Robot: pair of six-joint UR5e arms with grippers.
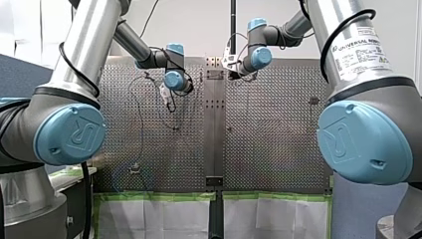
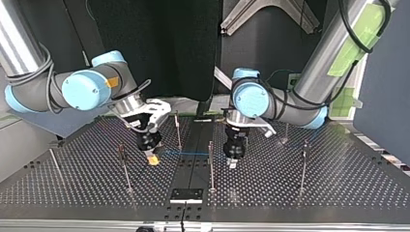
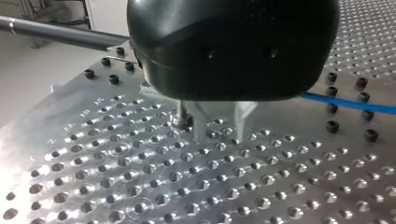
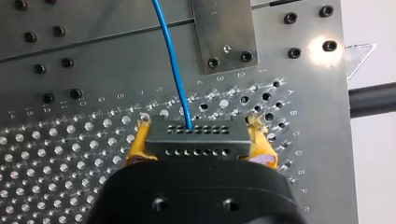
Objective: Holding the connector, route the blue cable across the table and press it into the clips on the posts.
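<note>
- just one thin blue cable and one grey perforated metal connector
- cable points straight ahead, away from my right gripper, which is clamped on the connector
- my left gripper: fingers apart

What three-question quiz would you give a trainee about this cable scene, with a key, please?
1. True or false: the right end effector grips the connector between yellow pads.
2. Where does the blue cable leave the connector? A) ahead of the end effector; B) back under the wrist; C) sideways past a pad.
3. Fill in: in the top view, the left end effector stands at the view's ___ of the right one.
Key: 1 true; 2 A; 3 right.
</note>
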